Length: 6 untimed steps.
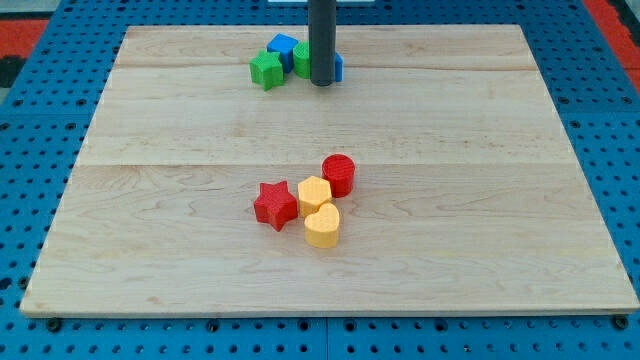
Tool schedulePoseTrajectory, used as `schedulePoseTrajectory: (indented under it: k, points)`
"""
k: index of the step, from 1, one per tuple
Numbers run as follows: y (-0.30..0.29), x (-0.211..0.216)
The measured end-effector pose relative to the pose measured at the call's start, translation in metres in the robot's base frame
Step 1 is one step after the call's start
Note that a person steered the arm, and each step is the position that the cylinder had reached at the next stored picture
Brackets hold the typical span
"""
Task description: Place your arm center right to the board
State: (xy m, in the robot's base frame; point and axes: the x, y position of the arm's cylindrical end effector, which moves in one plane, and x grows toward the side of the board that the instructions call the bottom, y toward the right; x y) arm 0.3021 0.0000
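Note:
The wooden board (480,150) fills most of the view. My tip (322,82) rests on the board near its top edge, a little left of centre. It stands right against a cluster of blocks: a green star-shaped block (266,70) to its left, a blue block (283,47) behind that, a green block (302,58) partly hidden by the rod, and a blue block (338,67) peeking out on the rod's right. Near the board's middle lie a red star (275,205), a yellow hexagon (314,193), a yellow heart (322,227) and a red cylinder (339,174), all touching.
A blue perforated table (610,120) surrounds the board. A red patch (20,30) shows at the view's top left corner and another (615,15) at the top right.

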Motion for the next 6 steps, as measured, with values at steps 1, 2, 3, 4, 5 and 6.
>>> schedulePoseTrajectory:
  k: [1,2,3,4,5,6]
  points:
    - [-0.005,-0.001]
    - [-0.009,-0.001]
    - [-0.007,0.008]
    - [0.018,0.02]
    - [0.035,0.034]
    - [0.101,0.082]
